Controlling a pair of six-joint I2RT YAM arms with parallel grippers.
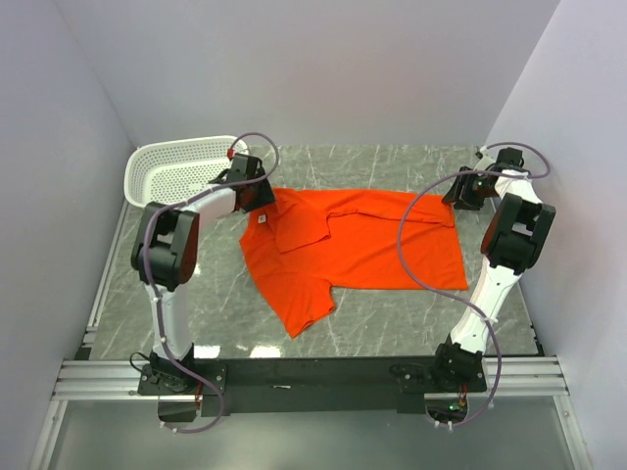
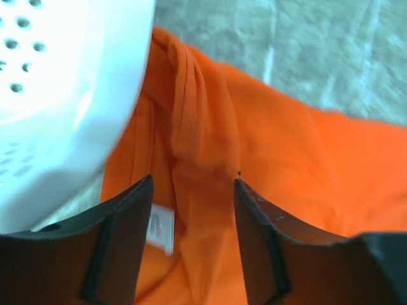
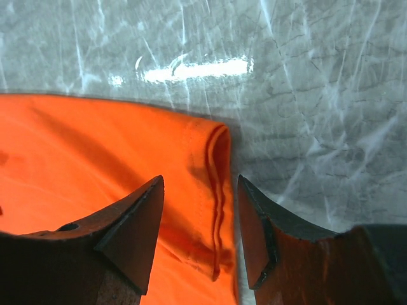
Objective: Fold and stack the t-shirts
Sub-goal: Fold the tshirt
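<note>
Marble tabletop (image 1: pixel 392 313), t-shirt (image 1: pixel 362 245); hem stitching (image 3: pixel 216 190), right wrist only

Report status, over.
Left gripper open at collar; right gripper open at hem corner. Bright orange-red cloth t-shirt spread out. White perforated plastic basket beside left gripper.

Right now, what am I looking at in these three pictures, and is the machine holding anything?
These are two white-and-black robot arms, the left arm and right arm, bolted at a grey marbled table's near edge. The wide picture looks down from above and behind them; the two close-ups come from cameras on their wrists. A bright orange-red cloth t-shirt lies spread out, with a white perforated plastic basket in the far-left corner. The left gripper and right gripper stand open astride the t-shirt's edges; nothing is held.
</note>
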